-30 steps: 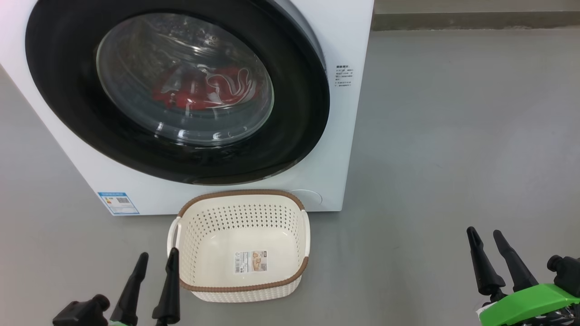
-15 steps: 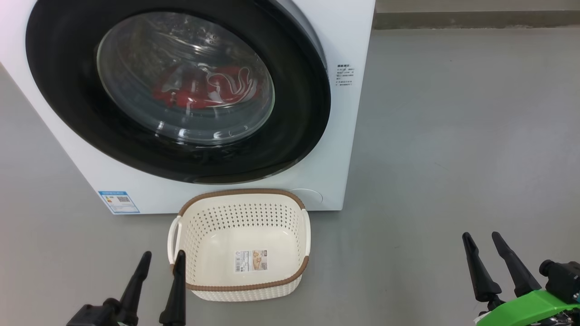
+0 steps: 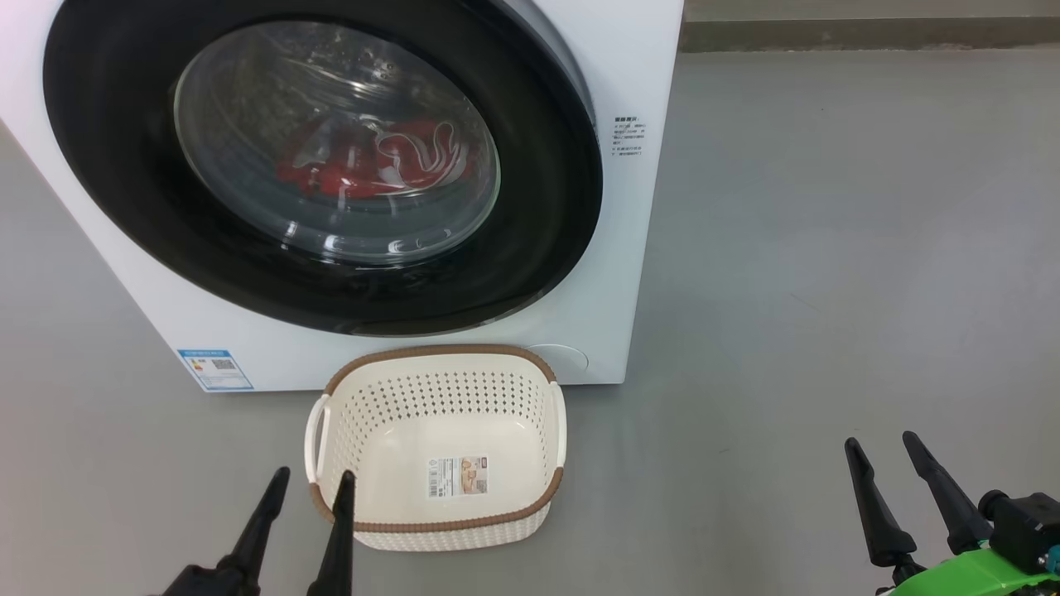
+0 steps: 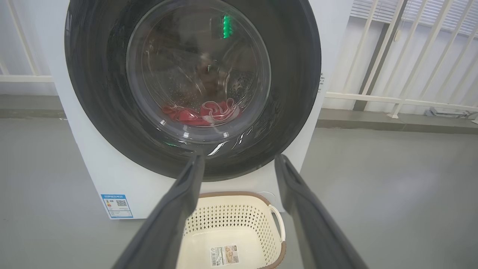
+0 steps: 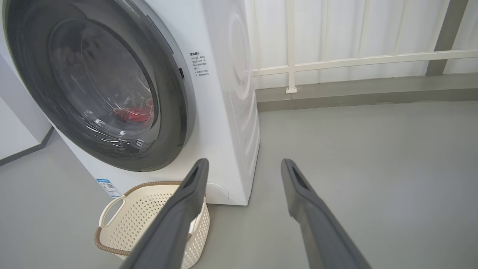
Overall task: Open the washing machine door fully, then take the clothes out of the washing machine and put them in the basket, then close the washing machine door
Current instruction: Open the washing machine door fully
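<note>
One door [image 3: 546, 207], one clothes heap [image 3: 364, 165], one basket [image 3: 439, 354] are being shown. Left gripper [image 3: 315, 474], right gripper [image 3: 879, 441]: jaws are being held spread.

Right gripper [image 5: 244, 161]: two dark fingers spread wide, nothing between them, over grey floor [image 5: 373, 168]. Washing machine [image 5: 224, 112] stands to the left, seen at an angle. Washing machine door [image 5: 173, 123] lies flat against its front; red clothes [image 5: 134, 114] show low behind the glass. Basket [image 5: 149, 184] sits on the floor just before the machine, partly hidden by one finger. White railing [image 5: 354, 59] behind.
</note>
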Motion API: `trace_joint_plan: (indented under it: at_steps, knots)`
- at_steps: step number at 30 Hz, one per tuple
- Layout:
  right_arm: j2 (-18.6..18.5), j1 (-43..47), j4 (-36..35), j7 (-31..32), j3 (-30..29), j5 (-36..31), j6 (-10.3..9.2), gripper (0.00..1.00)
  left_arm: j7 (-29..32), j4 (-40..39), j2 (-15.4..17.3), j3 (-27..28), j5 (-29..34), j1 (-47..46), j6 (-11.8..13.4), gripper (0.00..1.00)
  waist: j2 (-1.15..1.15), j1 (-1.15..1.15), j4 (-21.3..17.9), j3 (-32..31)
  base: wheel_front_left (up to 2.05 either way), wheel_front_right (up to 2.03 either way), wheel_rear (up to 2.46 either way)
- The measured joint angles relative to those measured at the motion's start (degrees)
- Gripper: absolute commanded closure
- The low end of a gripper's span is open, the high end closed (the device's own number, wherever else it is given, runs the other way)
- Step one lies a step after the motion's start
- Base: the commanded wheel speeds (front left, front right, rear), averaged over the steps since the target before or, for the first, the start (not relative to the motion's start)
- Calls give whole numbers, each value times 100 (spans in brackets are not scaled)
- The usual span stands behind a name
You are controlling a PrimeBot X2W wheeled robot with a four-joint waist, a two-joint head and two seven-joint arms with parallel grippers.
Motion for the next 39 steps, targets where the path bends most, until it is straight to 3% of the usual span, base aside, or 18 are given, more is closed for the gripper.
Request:
trace_joint_plan:
  at_steps: [15,16,17,18,19,39]
  knots:
    - [71,76,-21,-29,-87,-47,1,0,-12,112,10,7,49,14,-1,0,0,0,-4,7,0,0,0]
    - [79,74,-29,-30,-89,-46,1,56,-12,111,10,7,48,14,-1,0,0,0,-1,19,0,0,0]
    - [92,69,-38,-29,-89,-22,1,85,-12,110,10,7,41,14,-1,0,0,0,0,34,0,0,0]
    - [114,54,-48,-30,-91,23,1,85,-12,105,10,5,23,14,-1,0,0,0,1,51,0,0,0]
    - [159,3,-63,-30,-75,131,1,100,-12,98,10,1,8,14,-1,0,0,0,3,89,0,0,0]
    - [153,-2414,35,-45,324,871,1,100,-12,-14,11,-282,-199,-384,51,0,0,0,223,684,0,0,0]
